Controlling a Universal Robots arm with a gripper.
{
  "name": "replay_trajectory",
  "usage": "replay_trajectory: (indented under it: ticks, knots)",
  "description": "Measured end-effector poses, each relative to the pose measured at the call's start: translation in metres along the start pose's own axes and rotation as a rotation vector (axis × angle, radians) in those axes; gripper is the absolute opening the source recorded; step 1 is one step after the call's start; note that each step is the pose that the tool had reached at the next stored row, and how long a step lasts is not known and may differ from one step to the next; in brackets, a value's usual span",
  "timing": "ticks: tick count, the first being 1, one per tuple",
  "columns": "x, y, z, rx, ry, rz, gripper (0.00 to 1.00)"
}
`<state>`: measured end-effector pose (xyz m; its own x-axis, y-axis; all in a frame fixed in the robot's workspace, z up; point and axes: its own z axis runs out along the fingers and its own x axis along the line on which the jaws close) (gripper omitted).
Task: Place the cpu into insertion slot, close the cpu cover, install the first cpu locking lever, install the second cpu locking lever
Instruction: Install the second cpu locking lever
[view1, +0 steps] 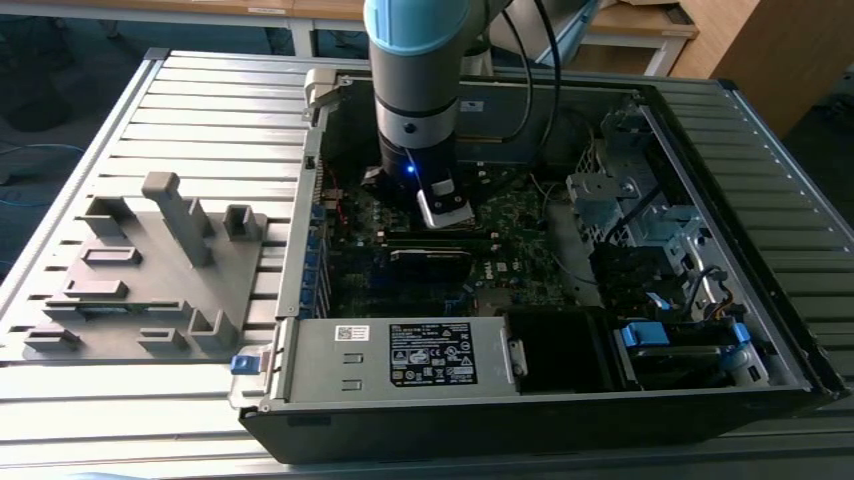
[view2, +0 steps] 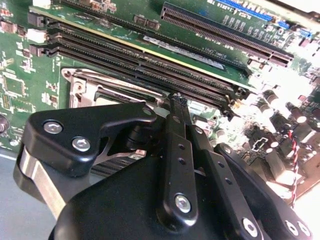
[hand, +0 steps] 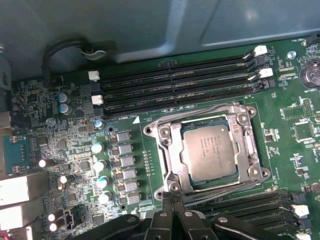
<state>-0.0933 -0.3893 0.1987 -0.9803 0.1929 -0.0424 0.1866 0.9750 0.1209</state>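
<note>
A: What takes up most of the exterior view?

B: A slatted metal table (view1: 200, 110), with an open computer case (view1: 561, 400) lying across the centre and right of the frame. A grey fixture block (view1: 147, 270) sits at the left.

A: And the arm?

B: The arm (view1: 420, 90) comes down from the top centre into the case, over the green motherboard (view1: 507, 215).

A: How is the gripper set?

B: In the second wrist view the gripper (view2: 176, 107) has its black fingers (view2: 176, 125) pressed together, narrow, with nothing between them. In the first wrist view the fingertips sit at the bottom centre of the frame, just below the socket.

A: Where is the cpu?

B: In the first wrist view the cpu (hand: 209, 150) lies flat in the insertion slot (hand: 212, 189), right of centre, silvery face up. The cpu cover (hand: 167, 145) frames it, lying down around the chip. Empty memory slots (hand: 175, 85) run above it.
</note>
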Motion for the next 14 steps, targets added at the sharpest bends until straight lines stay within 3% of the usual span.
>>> replay_trajectory:
  ticks: [8,14]
  knots:
    - [0.0007,-0.0006,0.0006,-0.0079,0.0014,0.001,0.11]
    - [0.0011,-0.0012,0.0021,-0.024,0.0041,0.001,0.11]
